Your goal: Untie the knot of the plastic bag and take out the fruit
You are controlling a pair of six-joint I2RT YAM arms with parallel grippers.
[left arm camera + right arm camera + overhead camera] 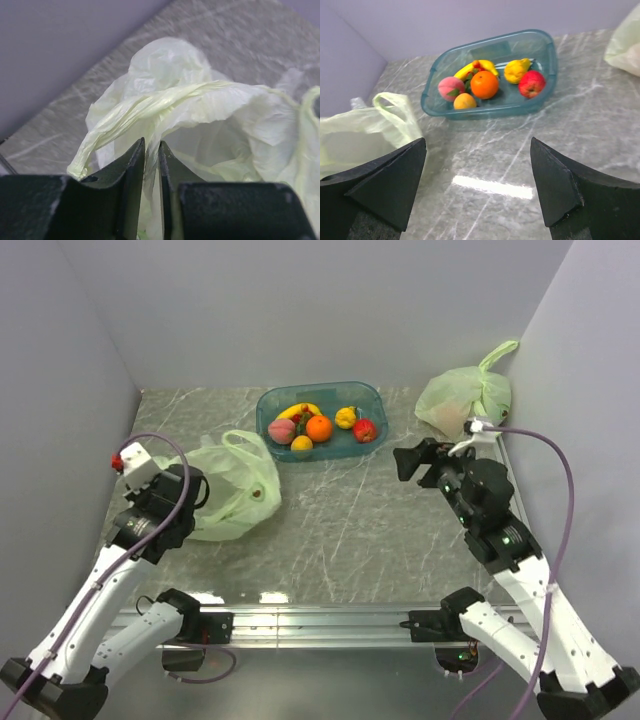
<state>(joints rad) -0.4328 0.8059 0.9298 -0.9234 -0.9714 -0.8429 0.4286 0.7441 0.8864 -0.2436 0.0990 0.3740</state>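
Note:
The pale green plastic bag (235,495) lies slumped on the left of the table, its mouth sagging open and one loop handle (245,443) standing free. The knot shows in no view. My left gripper (151,145) is at the bag's left side, part open over its film, with a twisted handle strand (130,112) just beyond the tips. The fruit (318,426) sits in a teal tub (372,392): banana, peach, orange, apple and yellow pieces (485,84). My right gripper (477,142) hovers open over bare table at the right, holding nothing.
A second pale green bag (462,400), tied and showing pinkish-orange inside, rests in the back right corner against the wall. Grey walls close in the left, back and right. The arms' metal rail (320,620) runs along the near edge.

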